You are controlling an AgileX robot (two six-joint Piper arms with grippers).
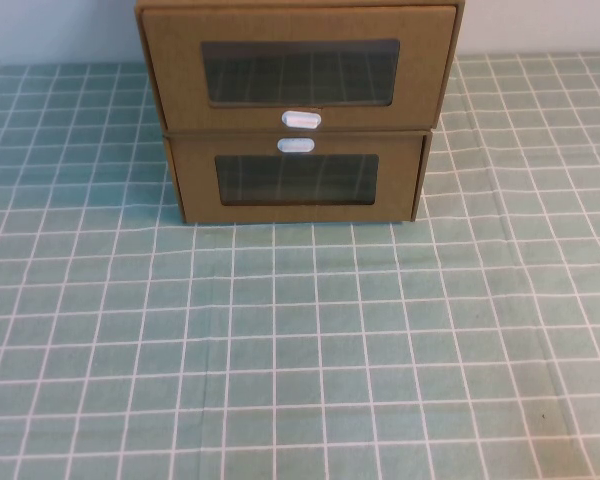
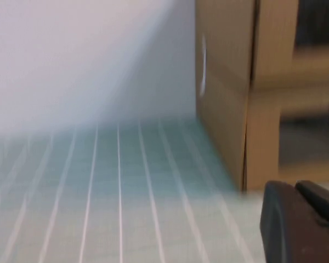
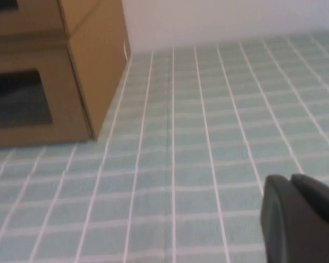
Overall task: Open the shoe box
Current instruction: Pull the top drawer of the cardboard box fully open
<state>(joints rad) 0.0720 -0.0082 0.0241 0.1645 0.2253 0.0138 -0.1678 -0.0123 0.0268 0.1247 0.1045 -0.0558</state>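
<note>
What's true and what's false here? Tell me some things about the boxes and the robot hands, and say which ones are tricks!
1. An upper brown cardboard box sits on a lower brown cardboard box. True.
2. Both boxes are pulled open. False: both look closed.
3. The upper white oval handle and the lower white oval handle sit close together. True.
4. The checked fabric cloth is red. False: it is green with white lines.
5. The right gripper grips a handle. False: it is shut on nothing, over the cloth to the right of the boxes. The left gripper is low beside their left side.
</note>
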